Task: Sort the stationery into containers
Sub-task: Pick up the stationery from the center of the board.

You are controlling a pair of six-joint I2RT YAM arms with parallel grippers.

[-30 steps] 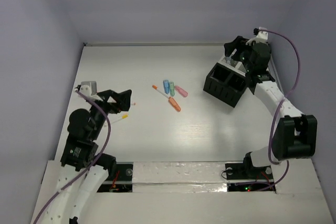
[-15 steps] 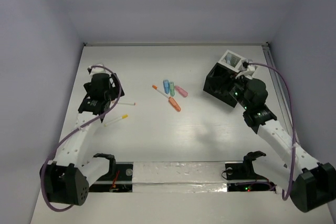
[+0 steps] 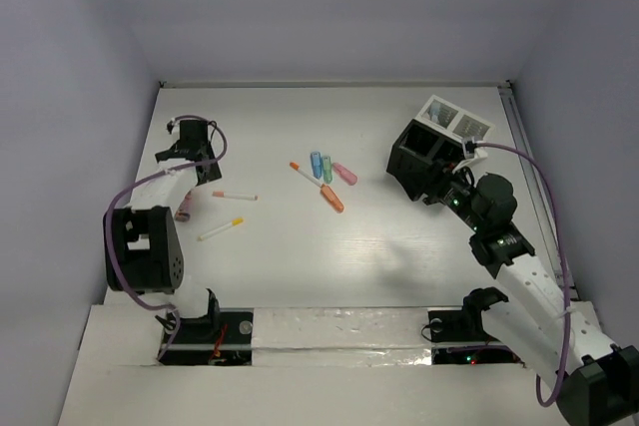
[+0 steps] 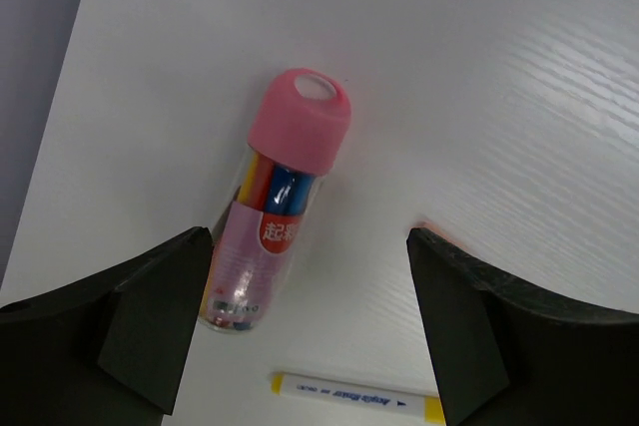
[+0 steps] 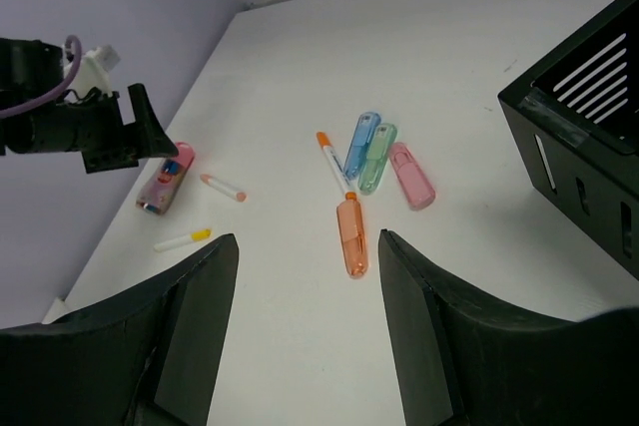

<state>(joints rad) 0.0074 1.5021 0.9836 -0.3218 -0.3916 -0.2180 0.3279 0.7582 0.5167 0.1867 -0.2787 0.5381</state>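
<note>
The stationery lies loose on the white table. A pink-capped clear tube of pens (image 4: 280,236) and a white pen with yellow ends (image 4: 354,398) lie below my open left gripper (image 4: 310,331), which holds nothing. In the top view that gripper (image 3: 200,169) hovers at the far left, beyond the tube (image 3: 184,209). An orange marker (image 5: 351,236), blue (image 5: 361,145), green (image 5: 378,158) and pink (image 5: 411,175) stubs and an orange-tipped pen (image 5: 332,167) lie ahead of my open, empty right gripper (image 5: 310,321). The containers are a black box (image 3: 429,160) and a white tray (image 3: 454,119).
A pink-tipped white pen (image 3: 235,196) and the yellow-ended pen (image 3: 220,229) lie between the tube and the middle cluster. Lilac walls close the table on the left, back and right. My right gripper (image 3: 444,190) sits just in front of the black box.
My left arm has swung out to the far left and its jaws have narrowed. My right arm has pulled back from over the containers to in front of the black box.
</note>
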